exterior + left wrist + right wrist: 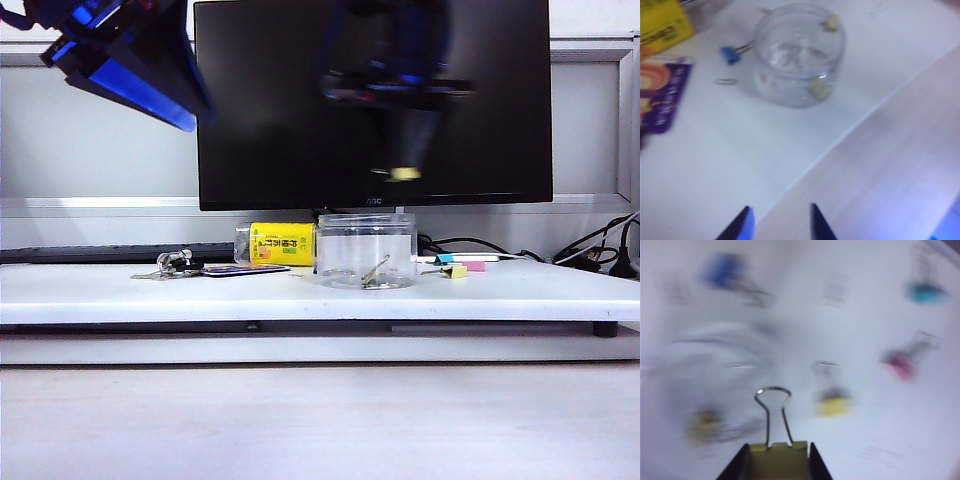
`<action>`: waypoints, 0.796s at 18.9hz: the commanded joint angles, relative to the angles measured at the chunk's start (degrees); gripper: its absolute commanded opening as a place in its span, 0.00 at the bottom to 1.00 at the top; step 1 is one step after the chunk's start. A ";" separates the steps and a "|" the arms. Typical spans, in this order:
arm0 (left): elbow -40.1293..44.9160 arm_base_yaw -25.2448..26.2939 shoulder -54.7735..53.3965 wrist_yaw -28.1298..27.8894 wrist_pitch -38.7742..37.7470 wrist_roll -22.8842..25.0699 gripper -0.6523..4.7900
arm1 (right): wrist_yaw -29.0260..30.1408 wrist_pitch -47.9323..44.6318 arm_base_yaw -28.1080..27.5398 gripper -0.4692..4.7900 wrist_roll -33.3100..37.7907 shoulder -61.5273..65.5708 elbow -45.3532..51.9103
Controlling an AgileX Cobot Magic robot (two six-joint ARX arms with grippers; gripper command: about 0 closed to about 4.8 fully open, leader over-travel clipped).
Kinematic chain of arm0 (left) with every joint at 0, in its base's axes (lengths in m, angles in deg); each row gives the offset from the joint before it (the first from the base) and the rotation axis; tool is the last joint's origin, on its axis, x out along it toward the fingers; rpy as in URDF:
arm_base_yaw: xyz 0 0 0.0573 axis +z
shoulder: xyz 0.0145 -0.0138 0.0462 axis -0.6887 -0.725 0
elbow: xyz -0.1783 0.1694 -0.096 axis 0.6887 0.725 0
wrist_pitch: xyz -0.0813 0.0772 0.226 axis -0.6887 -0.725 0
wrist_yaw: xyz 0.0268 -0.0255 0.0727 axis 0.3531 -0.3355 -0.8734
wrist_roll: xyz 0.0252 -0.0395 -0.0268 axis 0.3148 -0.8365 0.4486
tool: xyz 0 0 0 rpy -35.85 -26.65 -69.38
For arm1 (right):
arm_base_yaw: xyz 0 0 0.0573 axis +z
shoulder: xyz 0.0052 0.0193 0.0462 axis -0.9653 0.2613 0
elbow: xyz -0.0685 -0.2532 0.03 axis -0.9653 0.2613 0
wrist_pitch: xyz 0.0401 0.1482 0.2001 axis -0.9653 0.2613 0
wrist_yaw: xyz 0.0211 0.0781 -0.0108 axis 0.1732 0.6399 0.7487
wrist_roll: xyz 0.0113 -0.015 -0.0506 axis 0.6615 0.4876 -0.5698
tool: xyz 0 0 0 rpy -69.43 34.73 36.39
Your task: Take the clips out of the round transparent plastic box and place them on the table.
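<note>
A clear round plastic box [366, 250] sits on a white bench [300, 295], yellow clips [819, 89] with silver wire handles showing through its wall. Behind it lies a bottle with a yellow label [281, 243] printed in red, beside a black monitor [372, 100]. Teal [926, 292], pink [900, 364] and blue [730, 54] clips dot the white surface, near a purple packet [662, 95]. The right gripper [778, 462], black-fingered, clamps a yellow clip [778, 460]; the left gripper [780, 225] shows blue-edged dark fingers [742, 225] above pale wood grain.
</note>
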 commanded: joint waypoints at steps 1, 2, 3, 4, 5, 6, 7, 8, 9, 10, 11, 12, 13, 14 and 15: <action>-0.07 -0.09 0.15 1.29 0.72 -1.42 0.41 | -1.03 0.07 -2.34 0.26 0.35 -0.35 -0.09; -0.07 -0.09 0.15 1.29 0.72 -1.42 0.41 | -0.87 -0.02 -3.17 0.26 0.39 -0.33 0.07; -0.07 -0.09 0.15 1.27 0.72 -1.42 0.41 | -0.83 -0.20 -3.89 0.26 0.44 -0.31 0.55; -0.07 -0.07 0.15 1.27 0.72 -1.40 0.41 | -0.83 -0.42 -4.42 0.26 0.44 -0.31 1.27; -0.07 -0.07 0.15 1.27 0.74 -1.38 0.41 | -0.81 -0.68 -4.92 0.26 0.42 -0.31 2.16; -0.07 -0.09 0.15 1.27 0.76 -1.40 0.41 | -0.81 -1.57 -5.31 0.26 0.42 -0.31 3.72; -0.07 -0.11 0.13 1.29 0.74 -1.40 0.41 | -0.68 -2.82 -5.70 0.26 0.42 -0.31 5.62; -0.07 -0.11 0.11 1.29 0.68 -1.42 0.41 | 0.46 -3.41 -5.99 0.26 0.42 -0.31 6.97; -0.07 -0.11 0.09 1.29 0.50 -1.40 0.41 | 0.90 -4.74 -5.99 0.26 0.42 -0.31 9.35; -0.07 -0.11 0.09 1.25 0.28 -1.40 0.41 | 0.92 -5.57 -5.99 0.26 0.42 -0.31 10.73; -0.07 -0.09 0.07 1.25 0.13 -1.38 0.41 | 1.05 -6.34 -5.99 0.26 0.42 -0.31 12.50; -0.07 -0.11 0.07 1.27 0.09 -1.38 0.41 | 1.57 -7.10 -5.97 0.26 0.42 -0.31 13.62; -0.07 -0.11 0.07 1.25 0.09 -1.38 0.41 | 2.19 -8.07 -5.97 0.26 0.42 -0.31 14.69; -0.07 -0.11 0.07 1.27 0.09 -1.40 0.41 | 2.23 -8.41 -5.97 0.26 0.42 -0.31 15.19; -0.07 -0.11 0.07 1.25 0.00 -1.40 0.41 | 2.23 -8.79 -5.97 0.27 0.42 -0.31 15.54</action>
